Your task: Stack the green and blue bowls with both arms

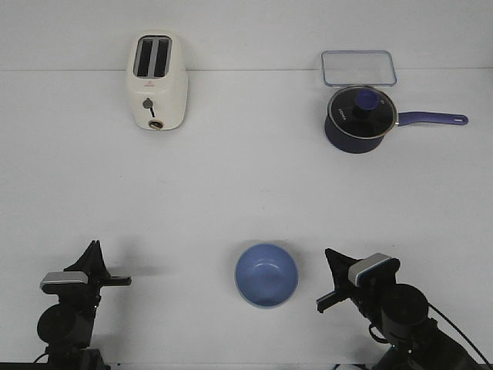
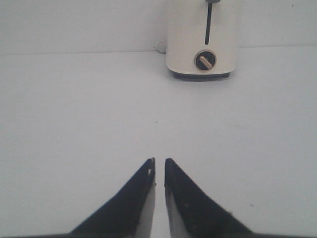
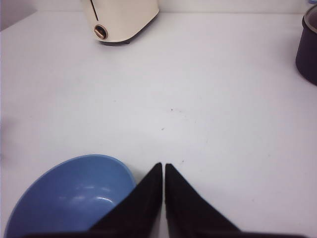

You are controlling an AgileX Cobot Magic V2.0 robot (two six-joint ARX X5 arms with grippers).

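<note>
Blue bowl [image 1: 266,274] upright just left of the closed, empty right pincer [image 1: 329,262].

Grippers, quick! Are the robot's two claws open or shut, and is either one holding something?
Left gripper: shut, holding nothing.
Right gripper: shut, holding nothing; the blue bowl sits beside it.

- The cream two-slot toaster [image 1: 156,82] is showing a small dark mark above its lever on the front face (too small to read).
- The dark navy saucepan with a glass lid [image 1: 360,119] is carrying a tiny pale mark on its lid, unreadable.
- No other lettering is showing anywhere.
</note>
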